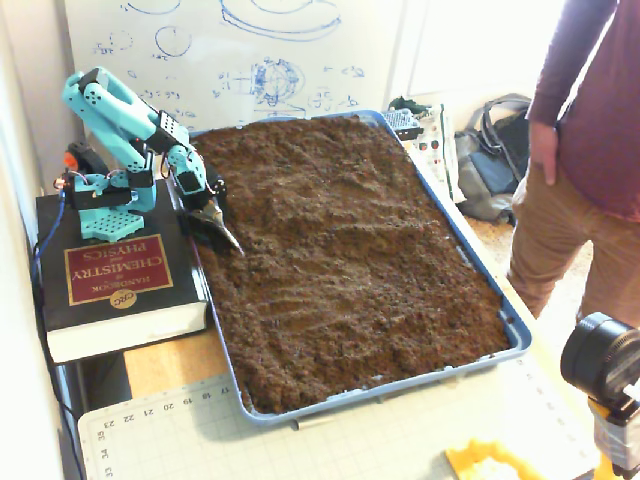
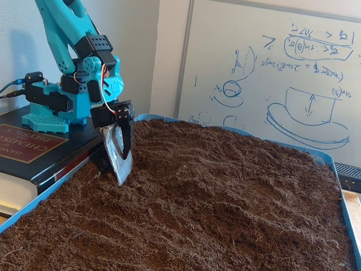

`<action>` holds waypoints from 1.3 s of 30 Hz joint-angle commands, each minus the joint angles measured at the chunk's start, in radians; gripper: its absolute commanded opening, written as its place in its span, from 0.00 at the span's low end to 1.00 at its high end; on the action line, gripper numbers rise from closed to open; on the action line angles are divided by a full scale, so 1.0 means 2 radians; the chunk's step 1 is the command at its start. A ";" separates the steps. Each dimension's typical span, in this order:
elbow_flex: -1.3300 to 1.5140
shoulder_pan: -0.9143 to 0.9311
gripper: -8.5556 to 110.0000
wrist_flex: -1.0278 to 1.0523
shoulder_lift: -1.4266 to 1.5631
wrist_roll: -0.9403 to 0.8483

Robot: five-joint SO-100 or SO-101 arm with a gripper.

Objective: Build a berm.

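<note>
Dark brown loose soil (image 1: 340, 250) fills a blue tray (image 1: 515, 335); its surface is low and rippled in both fixed views, and no raised berm stands out. My teal arm (image 1: 110, 110) reaches down at the tray's left edge. The gripper (image 1: 230, 241) carries a grey metal blade (image 2: 115, 158) with a black finger (image 2: 127, 135) pressed against it, so it is shut on the blade. The blade's tip (image 2: 120, 180) touches the soil (image 2: 214, 214) beside the tray's left wall.
The arm's base stands on a thick black book (image 1: 110, 285) left of the tray. A whiteboard (image 1: 240, 55) leans behind. A person (image 1: 590, 150) stands at the right; a camera (image 1: 600, 365) sits at the lower right, a cutting mat (image 1: 350, 440) in front.
</note>
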 commanded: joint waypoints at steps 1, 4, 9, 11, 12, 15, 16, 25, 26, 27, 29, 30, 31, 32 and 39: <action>0.042 -0.011 0.08 0.005 0.043 -0.002; 0.048 -0.011 0.08 0.008 0.137 -0.002; 0.051 -0.049 0.08 0.009 0.295 -0.004; 0.053 -0.074 0.08 0.009 0.349 0.000; 0.054 -0.091 0.08 0.010 0.376 0.001; 0.054 -0.126 0.08 0.016 0.426 0.002; 0.054 -0.135 0.08 0.028 0.441 0.002; 0.053 -0.155 0.08 0.291 0.591 0.110; 0.053 -0.155 0.08 0.304 0.587 0.139; 0.053 -0.154 0.08 0.311 0.582 0.166; 0.054 -0.155 0.08 0.315 0.585 0.227; 0.054 -0.156 0.08 0.319 0.588 0.258; 0.054 -0.156 0.08 0.320 0.588 0.288; 0.054 -0.160 0.08 0.321 0.588 0.310; 0.053 -0.235 0.08 0.387 0.585 0.383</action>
